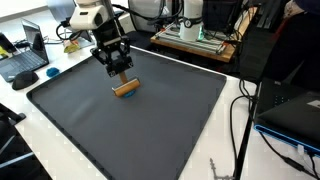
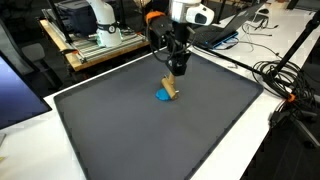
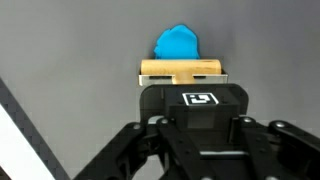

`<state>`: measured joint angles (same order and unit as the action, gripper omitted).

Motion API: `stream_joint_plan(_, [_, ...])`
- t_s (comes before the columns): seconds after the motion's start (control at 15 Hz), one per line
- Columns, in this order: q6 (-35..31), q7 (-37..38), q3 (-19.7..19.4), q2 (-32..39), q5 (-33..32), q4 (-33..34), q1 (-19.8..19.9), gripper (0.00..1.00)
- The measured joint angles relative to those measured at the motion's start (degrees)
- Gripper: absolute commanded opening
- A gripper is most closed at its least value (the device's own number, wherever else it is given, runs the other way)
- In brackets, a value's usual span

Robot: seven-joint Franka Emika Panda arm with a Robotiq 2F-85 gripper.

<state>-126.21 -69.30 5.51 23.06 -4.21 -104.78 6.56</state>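
Note:
A light wooden roller [image 1: 125, 88] [image 2: 172, 89] is at the middle of the dark grey mat [image 1: 150, 130] [image 2: 150, 140]. My gripper [image 1: 121, 74] [image 2: 176, 74] comes down on it from above and is shut on its upper end. A small blue object [image 2: 162, 97] lies on the mat right against the roller's base. In the wrist view the wooden roller [image 3: 182, 70] shows as a tan bar just past the gripper [image 3: 183, 84], with the blue object [image 3: 177, 44] beyond it. The gripper's black body hides the fingertips there.
The mat covers a white table [image 1: 235, 95] [image 2: 70, 85]. A laptop [image 1: 25, 60] sits off one corner. A rack of equipment [image 1: 195, 35] [image 2: 95, 40] stands behind. Cables [image 2: 285, 80] and a dark monitor [image 1: 290, 110] crowd the table's side.

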Motion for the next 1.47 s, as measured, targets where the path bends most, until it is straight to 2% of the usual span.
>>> stream_joint_plan(0.47, [-2.7, -2.6, 3.0, 1.6, 7.0, -0.1, -0.2, 0.22])
stream_joint_plan(0.8, [-4.0, -2.2, 3.0, 1.3, 14.5, -0.3, 0.7, 0.22])
stream_joint_plan(1.0, [-4.5, -0.1, 2.3, -1.6, 17.3, -1.6, 1.5, 0.22])
stream_joint_plan(1.13, [-6.5, 4.0, 0.8, -5.0, 16.3, -3.8, 1.1, 0.22])
stream_joint_plan(1.27, [-7.0, 9.4, -0.9, -8.6, 12.1, -6.3, -0.1, 0.22])
stream_joint_plan(1.47, [-1.6, 17.4, -2.0, -12.4, 7.1, -7.6, -1.7, 0.22])
